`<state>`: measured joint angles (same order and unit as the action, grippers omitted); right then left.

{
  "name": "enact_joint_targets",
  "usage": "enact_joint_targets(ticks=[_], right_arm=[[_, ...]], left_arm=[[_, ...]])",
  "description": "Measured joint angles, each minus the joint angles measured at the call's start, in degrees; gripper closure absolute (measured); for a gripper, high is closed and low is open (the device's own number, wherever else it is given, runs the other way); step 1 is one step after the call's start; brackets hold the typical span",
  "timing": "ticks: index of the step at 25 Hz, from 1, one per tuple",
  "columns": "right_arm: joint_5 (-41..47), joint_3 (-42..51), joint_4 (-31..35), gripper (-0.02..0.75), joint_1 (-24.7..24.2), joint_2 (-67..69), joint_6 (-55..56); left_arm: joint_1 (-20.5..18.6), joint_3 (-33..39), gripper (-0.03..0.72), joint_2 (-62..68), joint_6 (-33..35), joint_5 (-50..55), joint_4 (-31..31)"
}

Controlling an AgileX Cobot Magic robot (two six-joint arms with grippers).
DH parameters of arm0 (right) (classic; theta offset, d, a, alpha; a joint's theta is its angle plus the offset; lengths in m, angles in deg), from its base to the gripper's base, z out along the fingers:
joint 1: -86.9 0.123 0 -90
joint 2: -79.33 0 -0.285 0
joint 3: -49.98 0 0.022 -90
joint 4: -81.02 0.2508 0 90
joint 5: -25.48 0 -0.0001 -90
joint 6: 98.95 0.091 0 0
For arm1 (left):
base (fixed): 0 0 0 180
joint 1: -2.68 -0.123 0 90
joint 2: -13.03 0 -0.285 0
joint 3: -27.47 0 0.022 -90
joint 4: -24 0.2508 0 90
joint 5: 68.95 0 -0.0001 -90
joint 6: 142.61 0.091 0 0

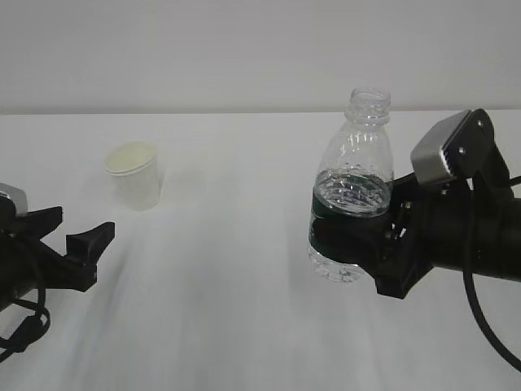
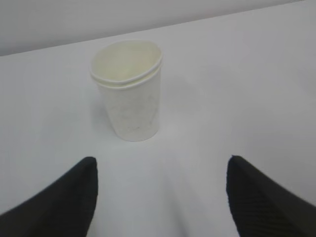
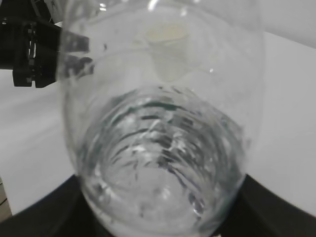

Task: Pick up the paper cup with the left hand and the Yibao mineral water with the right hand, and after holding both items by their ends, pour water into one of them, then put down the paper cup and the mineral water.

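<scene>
Standing upright on the white table [image 1: 244, 244], the paper cup [image 1: 135, 174] sits toward the far left, free of both arms. In the left wrist view the cup [image 2: 129, 91] lies ahead of the left gripper [image 2: 160, 190], left of the middle of the gap between its two dark fingers [image 2: 64, 197] but beyond their tips, touching neither. Those fingers stand wide apart with nothing between them. In the exterior view the left gripper [image 1: 81, 248] is low at the left edge, nearer the camera than the cup.

On the right, the Yibao mineral water [image 1: 352, 191] is clamped in the right gripper [image 1: 358, 244], whose black fingers close around the bottle's lower half at the dark green label band. The bottle leans slightly, its uncapped neck uppermost, and its base appears clear of the table. Water fills it to just above the band.

Looking through the right wrist camera, the bottle [image 3: 163, 138] fills nearly the whole view, its lower sides flanked by the dark fingers [image 3: 44, 217] (the cup shows faintly through the clear plastic).

No writing can be read on the label band or on the cup.
</scene>
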<state>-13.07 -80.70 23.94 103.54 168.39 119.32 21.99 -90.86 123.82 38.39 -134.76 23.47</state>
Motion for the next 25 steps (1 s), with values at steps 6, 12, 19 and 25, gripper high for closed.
enact_joint_targets(ticks=[6,12,19,25], right_arm=[[0.00,0.00,-0.03,0.266,0.00,0.00,0.63],[0.00,0.00,-0.15,0.266,0.00,0.00,0.85],[0.00,0.00,-0.25,0.266,0.00,0.00,0.97],[0.00,0.00,-0.25,0.266,0.00,0.00,0.97]], left_arm=[[0.00,-1.11,0.100,1.28,0.00,0.00,-0.52],[0.00,-1.11,0.100,2.54,0.00,0.00,-1.85],[0.00,-1.11,0.100,3.16,0.00,0.00,-5.04],[0.00,-1.11,0.100,3.16,0.00,0.00,-5.44]])
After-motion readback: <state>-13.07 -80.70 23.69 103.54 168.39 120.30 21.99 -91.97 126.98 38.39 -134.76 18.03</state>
